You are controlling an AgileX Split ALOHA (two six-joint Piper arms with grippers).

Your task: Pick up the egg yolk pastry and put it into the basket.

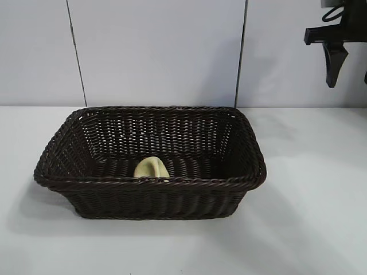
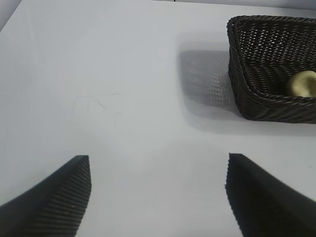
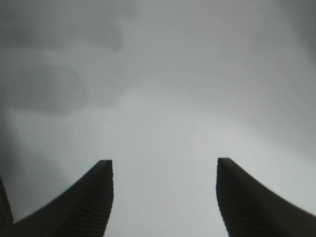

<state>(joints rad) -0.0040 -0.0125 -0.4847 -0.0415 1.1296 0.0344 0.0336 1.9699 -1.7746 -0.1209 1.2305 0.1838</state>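
The egg yolk pastry (image 1: 152, 168) is lying inside the basket (image 1: 69, 184), on its floor close against the near wall, so that the braided rim is hiding its lower part in the exterior view; my left wrist view is catching it too (image 2: 302, 83), pale yellow among the dark weave. The basket is sitting on the white table (image 1: 309, 217) in front of a pale panelled wall (image 1: 155, 51). My right gripper (image 3: 164, 163) is hanging high at the right edge of the exterior view (image 1: 335, 71), well apart from the basket, pointing down, its jaws standing apart and gripping nothing, with only bare table under them. My left gripper (image 2: 158, 170) is resting off to the basket's side, angled down at the table, fingers (image 2: 64, 197) spread wide and holding nothing
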